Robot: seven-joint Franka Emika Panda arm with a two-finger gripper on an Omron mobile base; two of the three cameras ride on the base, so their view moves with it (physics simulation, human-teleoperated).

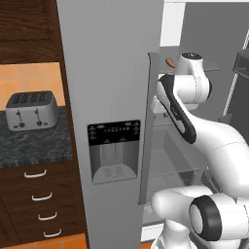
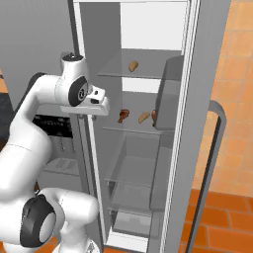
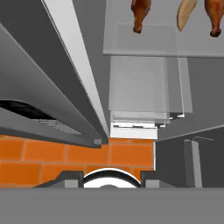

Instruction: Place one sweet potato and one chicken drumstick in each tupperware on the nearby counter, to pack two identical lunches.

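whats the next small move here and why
Probably reach the gripper forward onto the middle fridge shelf toward the nearest chicken drumstick. The fridge door is open, the hand sits at the opening and holds nothing, and a sweet potato lies just beyond that drumstick.

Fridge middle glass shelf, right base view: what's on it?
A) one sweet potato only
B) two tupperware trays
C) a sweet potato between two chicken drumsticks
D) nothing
C: on the middle shelf a tan sweet potato lies between a dark red-brown chicken drumstick and a second drumstick at the right; the hand view shows the same three.
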